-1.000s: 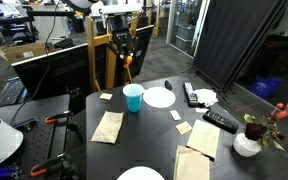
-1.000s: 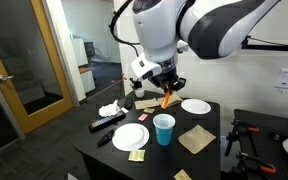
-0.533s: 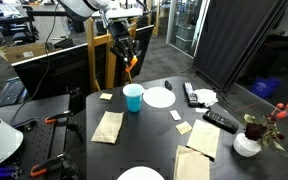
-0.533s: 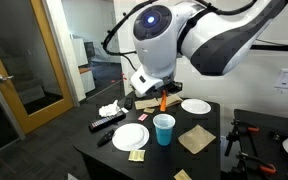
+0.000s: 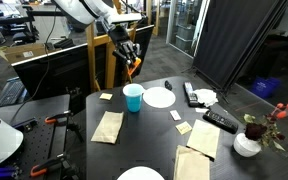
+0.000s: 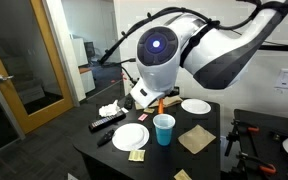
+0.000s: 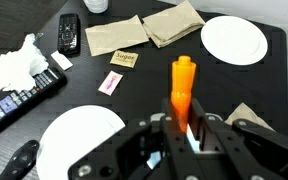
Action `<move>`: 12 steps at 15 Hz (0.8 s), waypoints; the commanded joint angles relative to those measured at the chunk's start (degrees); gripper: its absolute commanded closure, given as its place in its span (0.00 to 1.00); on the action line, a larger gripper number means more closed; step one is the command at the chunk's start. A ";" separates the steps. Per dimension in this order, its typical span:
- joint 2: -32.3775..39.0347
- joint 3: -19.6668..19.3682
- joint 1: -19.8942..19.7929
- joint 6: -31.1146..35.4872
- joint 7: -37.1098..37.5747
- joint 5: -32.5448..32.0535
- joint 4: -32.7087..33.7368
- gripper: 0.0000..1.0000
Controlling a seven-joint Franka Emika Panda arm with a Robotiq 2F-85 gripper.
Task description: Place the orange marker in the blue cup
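The orange marker (image 7: 181, 88) sticks out from between my gripper's (image 7: 182, 130) jaws, which are shut on its lower end. In an exterior view the gripper (image 5: 129, 57) hangs above the black table with the marker (image 5: 133, 67) pointing down, above and slightly behind the blue cup (image 5: 133, 97). The cup stands upright near the table's middle and is open on top. From the opposite side, the big arm body hides most of the gripper. Only a bit of the marker (image 6: 158, 103) shows there, behind and above the cup (image 6: 164, 128). The cup is partly hidden behind the gripper's fingers in the wrist view.
A white plate (image 5: 159, 97) lies beside the cup, and a second white plate (image 5: 141, 174) sits at the table's near edge. Brown napkins (image 5: 107, 126), two remotes (image 5: 221, 121), a crumpled tissue (image 6: 109, 109), small packets (image 7: 124, 59) and a flower vase (image 5: 247, 143) are spread over the table.
The gripper with the marker has shifted slightly sideways and down toward the cup. The grip has stayed shut.
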 commanded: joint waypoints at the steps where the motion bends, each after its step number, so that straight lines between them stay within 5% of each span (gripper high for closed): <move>1: 0.82 0.34 0.65 -1.86 2.76 -3.63 0.01 0.95; 12: 5.06 0.44 1.48 -7.90 17.35 -9.71 -1.09 0.95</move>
